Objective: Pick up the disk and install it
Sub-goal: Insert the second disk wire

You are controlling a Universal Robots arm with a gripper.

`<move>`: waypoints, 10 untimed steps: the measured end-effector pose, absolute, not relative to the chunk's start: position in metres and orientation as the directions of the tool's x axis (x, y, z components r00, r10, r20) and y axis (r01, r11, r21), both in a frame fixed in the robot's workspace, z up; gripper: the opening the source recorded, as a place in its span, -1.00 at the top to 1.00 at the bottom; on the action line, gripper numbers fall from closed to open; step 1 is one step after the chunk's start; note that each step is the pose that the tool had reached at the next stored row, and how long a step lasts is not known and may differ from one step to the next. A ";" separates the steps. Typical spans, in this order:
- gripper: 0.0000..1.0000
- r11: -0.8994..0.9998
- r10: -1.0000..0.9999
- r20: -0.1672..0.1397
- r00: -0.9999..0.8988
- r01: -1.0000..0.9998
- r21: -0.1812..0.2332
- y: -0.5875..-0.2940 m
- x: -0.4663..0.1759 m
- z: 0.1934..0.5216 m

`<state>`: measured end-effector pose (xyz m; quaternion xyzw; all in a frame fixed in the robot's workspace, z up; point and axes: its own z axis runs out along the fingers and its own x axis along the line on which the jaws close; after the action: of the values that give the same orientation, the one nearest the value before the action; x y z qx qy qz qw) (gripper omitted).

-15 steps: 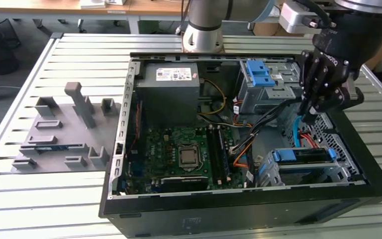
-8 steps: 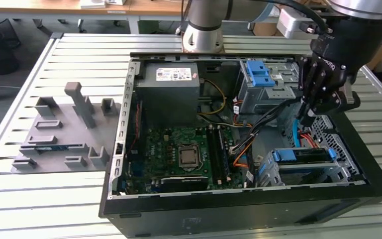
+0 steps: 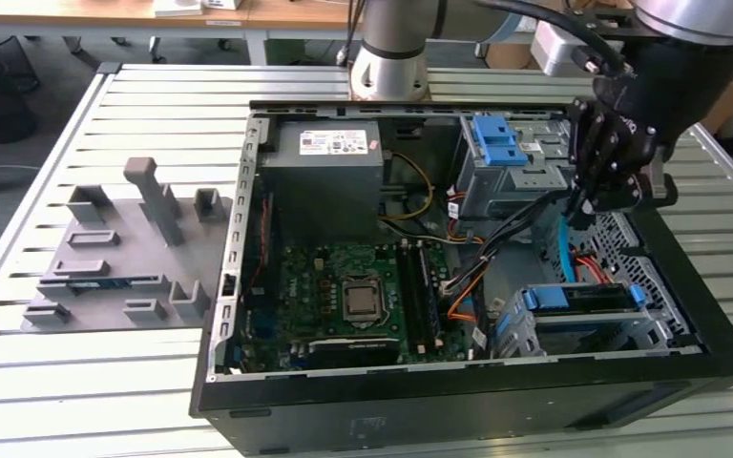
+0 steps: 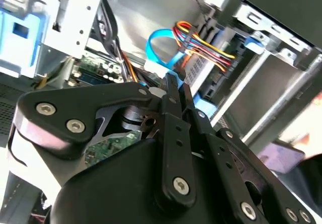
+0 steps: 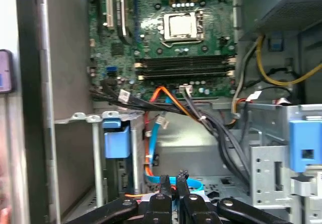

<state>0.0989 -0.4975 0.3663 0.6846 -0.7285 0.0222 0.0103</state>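
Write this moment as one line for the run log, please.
phase: install | gripper: inside open black computer case, fingers shut on blue cable | disk in blue plastic carrier: seated in lower metal bay

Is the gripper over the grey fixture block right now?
No: in the exterior view the gripper hangs inside the open case beside the drive cage, well away from the fixture block.

Gripper [image 4: 173, 90] – matt black metal links with bright steel screws; its fingers [image 5: 164, 183] look the same. PC case [image 3: 469, 401] is matt black outside, dull bare sheet metal inside; drive cage [image 3: 510, 181] is bare perforated metal with a glossy blue plastic latch [image 3: 499, 141]. Table [image 3: 87, 391] – ribbed brushed aluminium; fixture block [image 3: 125, 258] is matt grey plastic.
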 end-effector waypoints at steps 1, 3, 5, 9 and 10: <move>0.68 0.062 -0.997 0.042 -0.062 -0.998 -0.018 -0.499 0.099 0.366; 0.68 0.061 -0.997 0.039 -0.062 -0.998 -0.018 -0.503 0.099 0.363; 0.68 0.061 -0.997 0.039 -0.061 -0.998 -0.019 -0.511 0.099 0.361; 0.68 0.058 -0.998 0.039 -0.059 -0.998 -0.019 -0.523 0.098 0.355; 0.68 0.057 -0.998 0.039 -0.058 -0.998 -0.019 -0.525 0.098 0.353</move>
<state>0.0982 -0.5248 0.3531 0.6862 -0.7271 0.0202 0.0076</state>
